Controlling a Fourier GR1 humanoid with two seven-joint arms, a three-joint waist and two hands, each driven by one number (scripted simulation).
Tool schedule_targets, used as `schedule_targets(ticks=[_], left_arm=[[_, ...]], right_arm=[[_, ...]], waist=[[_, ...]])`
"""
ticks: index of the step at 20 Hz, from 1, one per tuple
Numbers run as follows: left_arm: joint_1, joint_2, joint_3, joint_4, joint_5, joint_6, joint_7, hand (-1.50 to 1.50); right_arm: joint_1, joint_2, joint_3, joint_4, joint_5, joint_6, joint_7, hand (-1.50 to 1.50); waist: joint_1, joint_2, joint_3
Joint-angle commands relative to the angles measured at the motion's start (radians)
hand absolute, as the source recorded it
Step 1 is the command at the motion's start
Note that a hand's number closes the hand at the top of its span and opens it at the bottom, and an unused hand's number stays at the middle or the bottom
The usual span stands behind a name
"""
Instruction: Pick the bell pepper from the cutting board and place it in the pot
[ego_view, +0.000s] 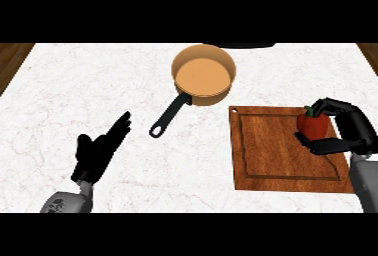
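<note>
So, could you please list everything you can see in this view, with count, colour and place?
Pot: one, copper-orange with a black handle, far centre of the counter, handle pointing toward the near left.
Board: one, brown wood, on the counter's right, near the pot.
Pepper: one, red with a green stem, upright at the board's far right edge.
Counter: one, white marble, under everything.
Dark object: one, black, at the far edge behind the pot; cannot tell what it is.
Left hand: one, black, open, resting over the counter's near left.
Right hand: one, black, curled round the pepper.
</note>
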Motion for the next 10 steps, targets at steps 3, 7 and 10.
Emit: schedule_targets(ticks=[3, 7, 10], left_arm=[[0.039, -0.007, 0.009, 0.022, -0.017, -0.005, -0.026, 0.00], [0.015, -0.014, 0.012, 0.042, -0.030, -0.011, -0.038, 0.00], [0.036, 0.003, 0.016, -0.041, -0.016, -0.025, 0.027, 0.00]], right_arm=[[0.018, -0.056, 0.019, -0.168, 0.090, -0.061, 0.078, 1.50], [-0.002, -0.059, 0.051, -0.355, 0.142, -0.104, 0.224, 1.50], [-0.083, -0.098, 0.029, -0.351, 0.171, -0.100, 0.280, 1.50]], waist=[[-0.004, 0.002, -0.002], [-0.007, 0.001, -0.003], [0.002, 0.002, -0.002]])
